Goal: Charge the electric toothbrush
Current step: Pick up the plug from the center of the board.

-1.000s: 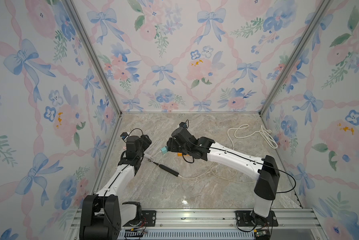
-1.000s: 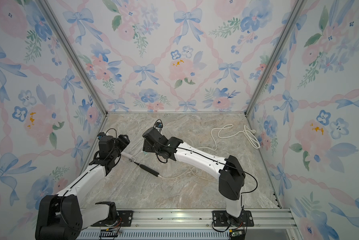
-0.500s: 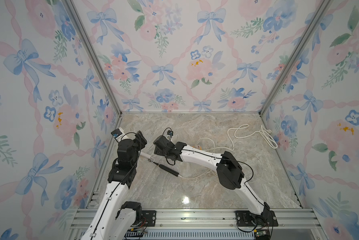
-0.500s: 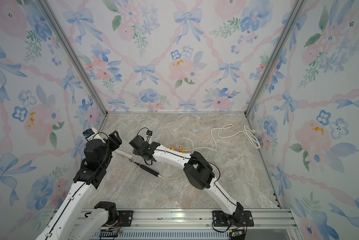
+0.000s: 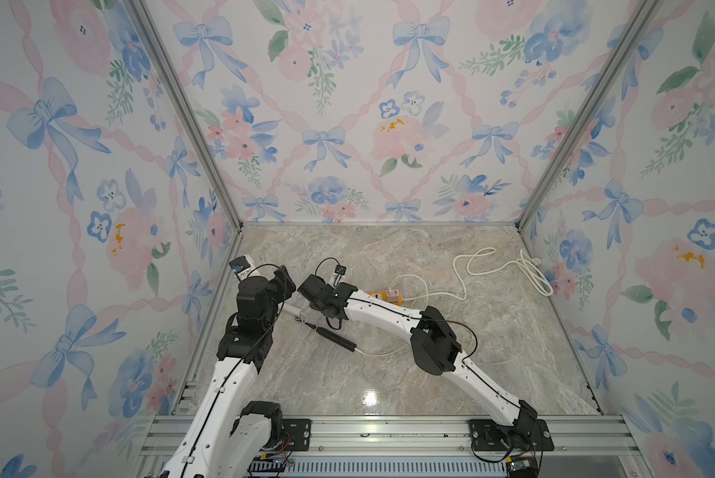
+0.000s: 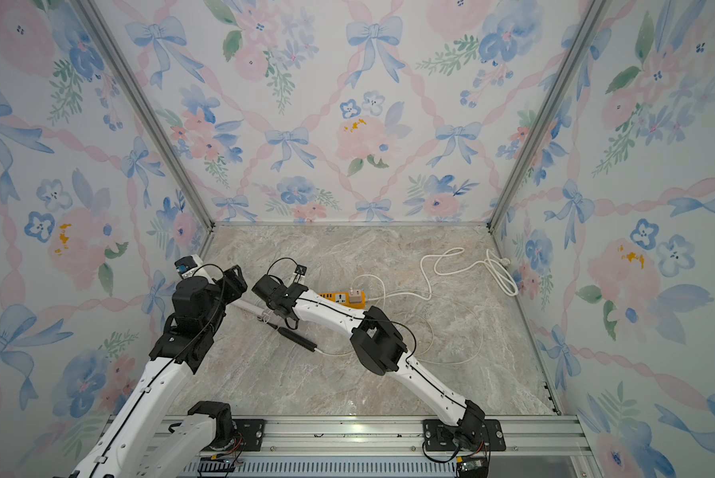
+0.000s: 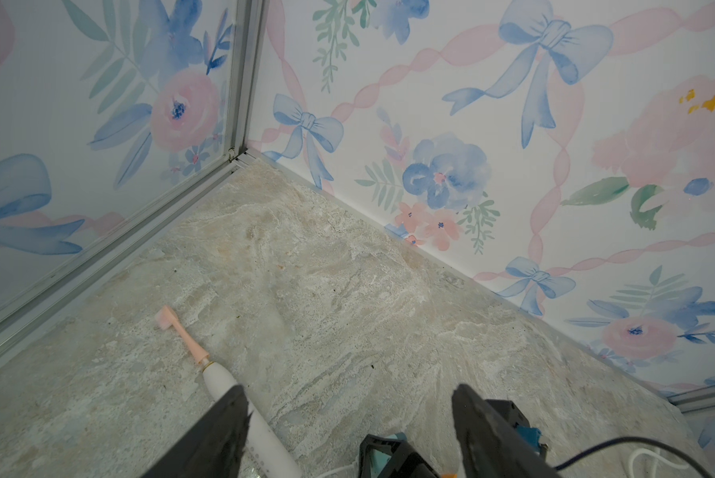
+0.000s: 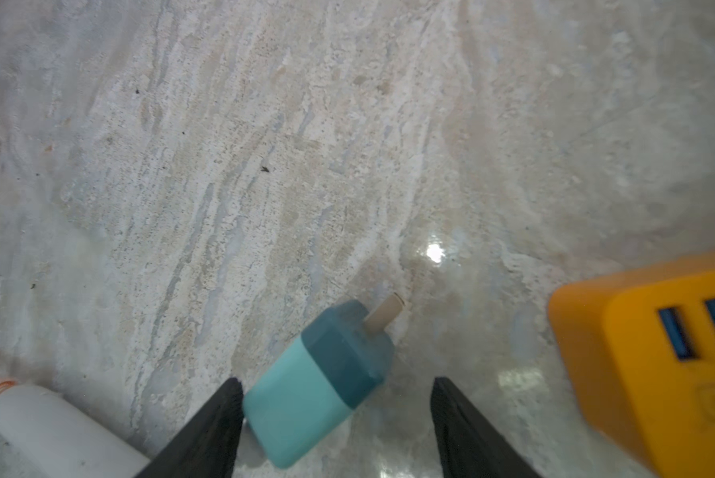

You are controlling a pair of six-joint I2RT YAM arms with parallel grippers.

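Left fingers (image 7: 219, 430) spread wide, nothing held, one over white electric toothbrush w/ pink head (image 7: 219, 372) lying on marble surface (image 7: 347, 289). Right fingers (image 8: 207, 430) apart, straddling two-tone teal charger plug (image 8: 318, 385), not gripped; orange plastic power strip (image 8: 657, 351) nearby.

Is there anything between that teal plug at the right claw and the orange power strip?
Nothing visible does. In the right wrist view, the teal plug sits inside the open right gripper, and only bare marble tabletop shows between it and the orange power strip.
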